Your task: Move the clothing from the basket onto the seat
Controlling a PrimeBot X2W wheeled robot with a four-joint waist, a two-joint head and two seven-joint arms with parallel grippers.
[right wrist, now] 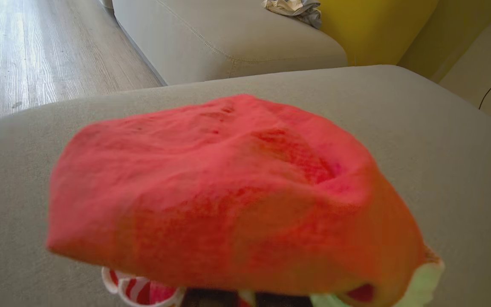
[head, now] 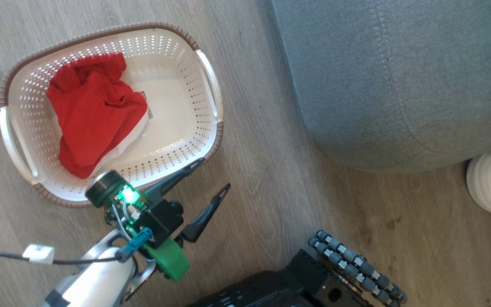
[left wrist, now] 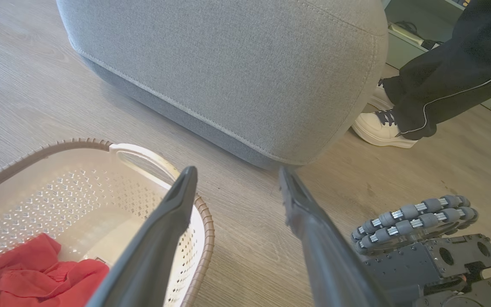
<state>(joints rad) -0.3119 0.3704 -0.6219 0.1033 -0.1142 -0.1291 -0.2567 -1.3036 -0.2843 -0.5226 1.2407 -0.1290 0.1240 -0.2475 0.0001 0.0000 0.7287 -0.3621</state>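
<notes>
Wood floor [head: 271, 192] lies under the left gripper [head: 215, 172], whose fingers are spread wide and empty. The basket [head: 100, 32] of red clothing [head: 92, 111] sits just past the fingertips, with the seat [head: 399, 76] off to their right.

Left wrist view: the basket rim lies beside one finger [left wrist: 177, 209], and the seat is straight ahead.

Right wrist view: the right gripper is closed on a second garment [right wrist: 228, 192], which hides its fingers above the seat.

Red clothing [head: 94, 113], cream basket [head: 186, 140] (brown rim [head: 100, 31]), grey seat [head: 399, 76].

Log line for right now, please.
left claw open, empty, beside basket | red garment in basket | right claw shut on second garment over seat
</notes>
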